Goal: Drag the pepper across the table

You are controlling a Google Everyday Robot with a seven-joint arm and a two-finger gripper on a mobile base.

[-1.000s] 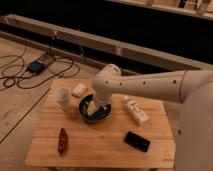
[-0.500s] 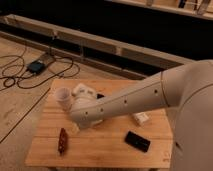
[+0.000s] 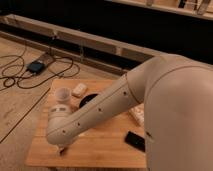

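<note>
Gripper: the gripper (image 3: 61,149) is low at the near-left of the bench (image 3: 105,146), under the white wrist (image 3: 59,131); I cannot tell if it is open or closed.
Change: the arm (image 3: 102,111) has swung from the bowl (image 3: 88,98) down to the near-left.
Pepper: hidden under the wrist, where it lay before.
Meaning: contact seems near; the drag looks not yet begun.
Right side: the black device (image 3: 135,140) lies well apart.
</note>
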